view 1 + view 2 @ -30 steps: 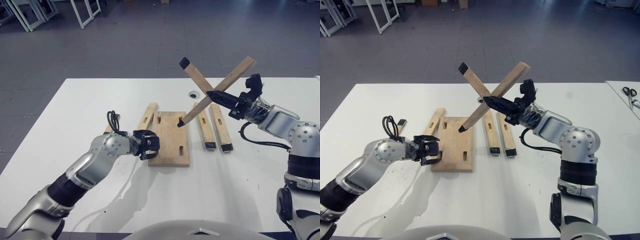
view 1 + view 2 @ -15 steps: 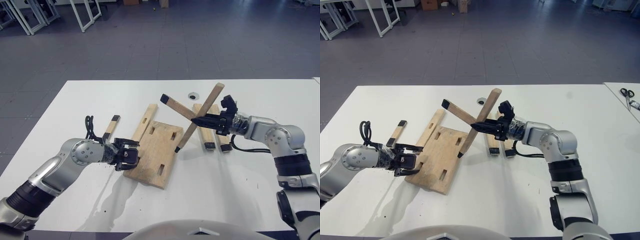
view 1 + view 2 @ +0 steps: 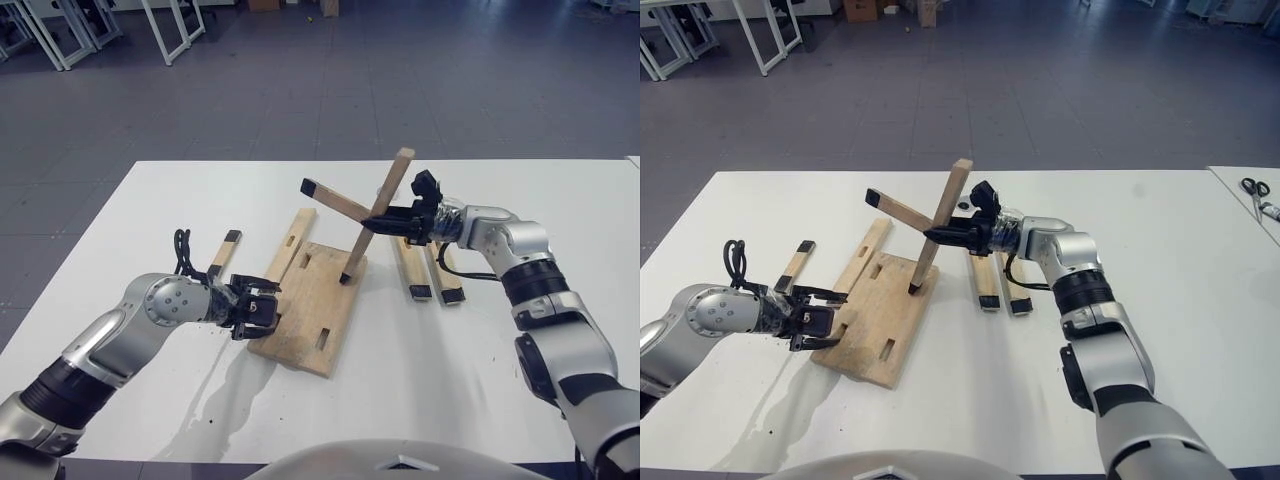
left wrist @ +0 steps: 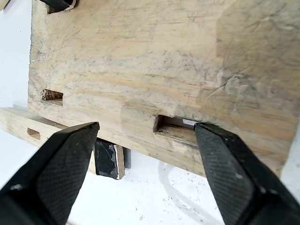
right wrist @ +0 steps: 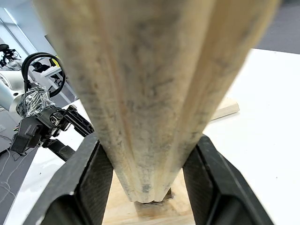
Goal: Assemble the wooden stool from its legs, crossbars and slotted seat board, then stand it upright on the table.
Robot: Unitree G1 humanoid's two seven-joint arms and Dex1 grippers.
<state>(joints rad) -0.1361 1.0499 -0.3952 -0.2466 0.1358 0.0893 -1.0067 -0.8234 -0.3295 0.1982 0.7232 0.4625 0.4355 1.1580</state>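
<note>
The right gripper (image 3: 385,217) squeezed the crossed legs (image 3: 389,188); the long leg stood nearly upright, tip down on the seat board (image 3: 300,322). The left gripper (image 3: 258,308) sat beside the board, fingers apart.

Nothing legible shows here but a 5 on the left gripper. The seat board (image 3: 308,305), the crossed legs (image 3: 340,203) and the table (image 3: 480,380) bear no text, label, brand, number or sign that can be read.
</note>
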